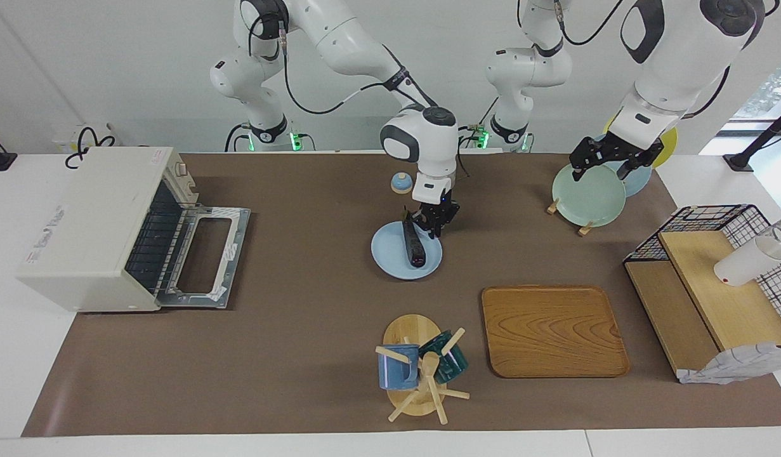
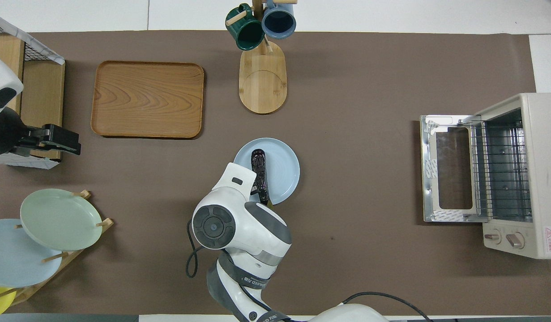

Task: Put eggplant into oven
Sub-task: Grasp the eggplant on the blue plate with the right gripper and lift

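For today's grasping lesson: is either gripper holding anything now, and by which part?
It cannot be told for sure. The right gripper is down at the eggplant's end nearer the robots, on the blue plate. The left gripper holds nothing.

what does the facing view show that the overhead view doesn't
The facing view shows more clearly the right gripper down at the eggplant and the left gripper over the plate rack. Both views show the oven knobs. Both show the eggplant on the blue plate and the oven door open.
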### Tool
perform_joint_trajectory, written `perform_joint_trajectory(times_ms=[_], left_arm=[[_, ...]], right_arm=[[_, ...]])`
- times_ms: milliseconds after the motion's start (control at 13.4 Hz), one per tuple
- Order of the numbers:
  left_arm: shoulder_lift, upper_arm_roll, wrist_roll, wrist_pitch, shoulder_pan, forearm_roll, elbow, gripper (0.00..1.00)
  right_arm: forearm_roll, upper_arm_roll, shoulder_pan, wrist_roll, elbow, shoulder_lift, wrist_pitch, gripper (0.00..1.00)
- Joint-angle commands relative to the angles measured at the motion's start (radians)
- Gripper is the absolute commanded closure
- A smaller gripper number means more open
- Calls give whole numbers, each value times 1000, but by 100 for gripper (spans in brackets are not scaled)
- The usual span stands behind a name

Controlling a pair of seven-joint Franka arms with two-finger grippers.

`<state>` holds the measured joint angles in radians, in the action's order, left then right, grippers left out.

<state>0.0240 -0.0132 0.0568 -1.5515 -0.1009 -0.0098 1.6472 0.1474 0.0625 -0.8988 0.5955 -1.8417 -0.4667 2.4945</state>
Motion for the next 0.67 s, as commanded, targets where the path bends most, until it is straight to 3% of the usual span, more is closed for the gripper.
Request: perform_joint_trajectory(times_ms=[0,298,373,522,596], left_arm=[[30,9,2,-19,-14,5,34,0],[31,10,5,-13,-14,-29,34,0],[31,10,3,-15,-13,-30,34,0],[33,10,-1,-13,-11,-30,37,0],[33,10,-2,-13,-13,-30,37,0]], right_arm=[[17,-4,6,-22,-51,36,18,100],[18,-1,8,-62,-44,36,4,100],[41,3,5,-75,-10,36,-66,100],[148,-1,6,-72,143,29,-341,100],[167,0,6,-65,151,37,-405,100]])
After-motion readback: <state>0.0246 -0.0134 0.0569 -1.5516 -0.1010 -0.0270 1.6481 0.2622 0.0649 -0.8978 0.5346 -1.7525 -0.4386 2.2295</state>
